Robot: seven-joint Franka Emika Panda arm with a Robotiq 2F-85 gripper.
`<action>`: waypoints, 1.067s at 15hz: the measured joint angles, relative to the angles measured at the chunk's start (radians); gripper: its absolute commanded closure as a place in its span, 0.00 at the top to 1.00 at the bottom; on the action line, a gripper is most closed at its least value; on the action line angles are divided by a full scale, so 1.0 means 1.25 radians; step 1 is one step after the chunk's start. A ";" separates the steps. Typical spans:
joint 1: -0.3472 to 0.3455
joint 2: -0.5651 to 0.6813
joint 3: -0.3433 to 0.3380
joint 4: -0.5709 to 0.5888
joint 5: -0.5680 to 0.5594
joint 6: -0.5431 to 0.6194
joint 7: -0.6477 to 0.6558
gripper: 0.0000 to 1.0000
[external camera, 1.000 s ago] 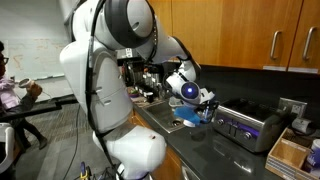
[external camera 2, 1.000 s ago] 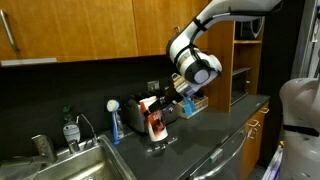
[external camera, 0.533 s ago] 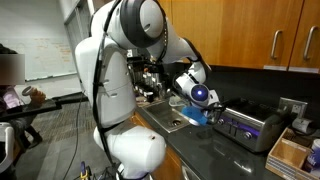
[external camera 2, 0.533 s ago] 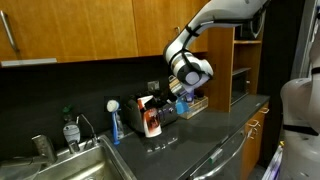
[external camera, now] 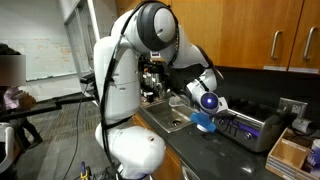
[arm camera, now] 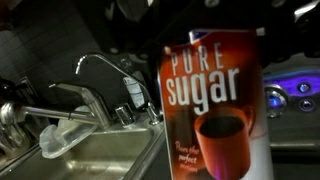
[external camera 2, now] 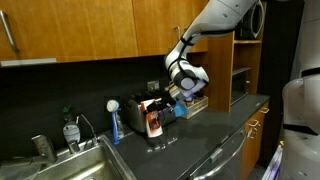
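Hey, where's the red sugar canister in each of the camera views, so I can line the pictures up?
Exterior view: the sugar canister is near the centre, right of the sink.
Exterior view: it cannot be made out; only the gripper shows, right of the sink.
Wrist view: the sugar canister fills the right half, with the sink at lower left.
Shared landmark: the sink.

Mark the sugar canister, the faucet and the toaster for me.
sugar canister (arm camera: pixel 215 105): wrist view, on the front of its red label.
faucet (arm camera: pixel 134 93): wrist view, on the neck near its base.
toaster (external camera: pixel 250 128): an exterior view, on its silver side.
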 measured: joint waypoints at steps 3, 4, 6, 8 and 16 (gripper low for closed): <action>-0.015 0.030 -0.013 -0.004 -0.017 0.001 -0.015 0.56; -0.020 0.035 -0.017 -0.005 -0.019 0.001 -0.020 0.56; -0.030 0.039 -0.026 -0.006 -0.020 0.000 -0.027 0.56; -0.039 0.039 -0.035 -0.010 -0.020 -0.002 -0.037 0.56; -0.068 0.039 -0.068 -0.018 0.001 -0.038 -0.081 0.56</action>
